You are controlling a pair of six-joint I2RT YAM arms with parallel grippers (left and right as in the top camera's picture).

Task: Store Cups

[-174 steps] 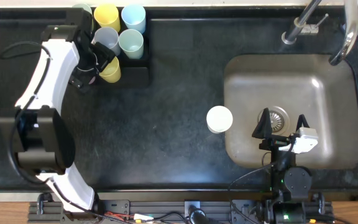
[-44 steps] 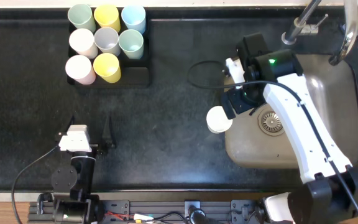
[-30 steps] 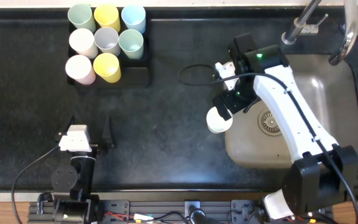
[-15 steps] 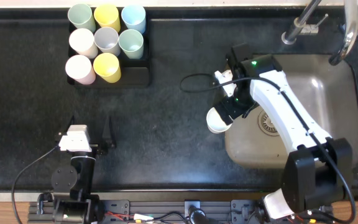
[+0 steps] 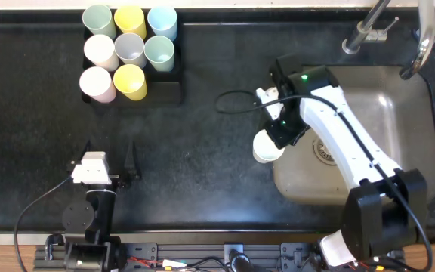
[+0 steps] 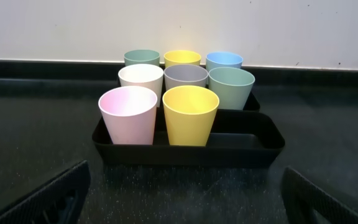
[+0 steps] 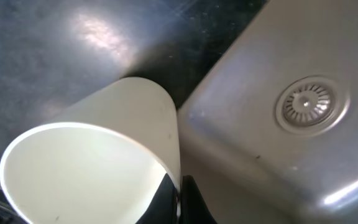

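Top view: right gripper (image 5: 282, 130) pinched shut on the rim of the white plastic cup (image 5: 266, 146), at the black counter (image 5: 202, 174) edge just beside the steel sink (image 5: 399, 113); pick-up step, I judge. Next calls for a lift and a carry across to the black tray (image 5: 165, 92), into the free corner beside the yellow cup (image 5: 130, 81); left gripper (image 5: 110, 161) parked, fingers spread, holding nothing. Hard to make out whether the cup's base is off the counter; the fingertips are largely hidden by its wall.
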